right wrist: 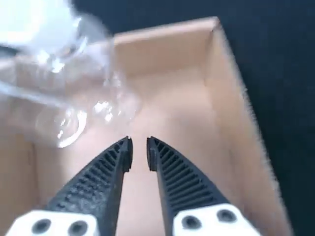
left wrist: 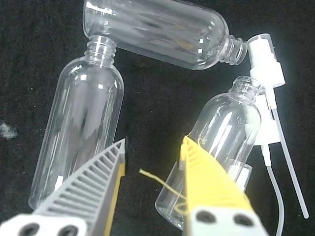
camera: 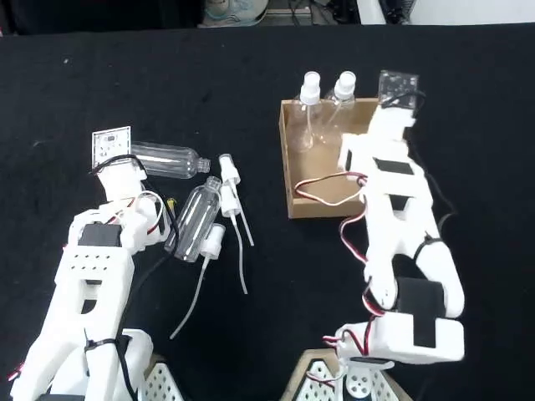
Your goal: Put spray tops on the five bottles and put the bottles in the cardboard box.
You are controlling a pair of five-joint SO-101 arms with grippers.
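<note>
- Cardboard box (camera: 289,180): brown, rectangular and open-topped, it is placed right of centre in the high view. Two capped bottles (camera: 311,117) are stood upright in its upper-left corner.
- Uncapped bottles (left wrist: 78,123): made of clear, smooth, cylindrical plastic, they are laid on the black table (camera: 84,75) at centre left. The uppermost bottle (camera: 167,159) is laid across the frame with its neck to the right.
- Spray tops (camera: 228,171): white, with thin dip tubes, they are laid beside these bottles.
- Left gripper (left wrist: 153,145): the jaws are partly open and nothing is gripped.
- Right gripper (right wrist: 139,142): the jaws are nearly closed and empty, and are held over the box floor.

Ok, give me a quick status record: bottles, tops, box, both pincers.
capped bottles: two, upright in the cardboard box
uncapped bottles: three, lying on the table
spray tops: three, loose beside them
left pincer: open, empty, above uncapped bottles
right pincer: slightly open, empty, above the box
</note>
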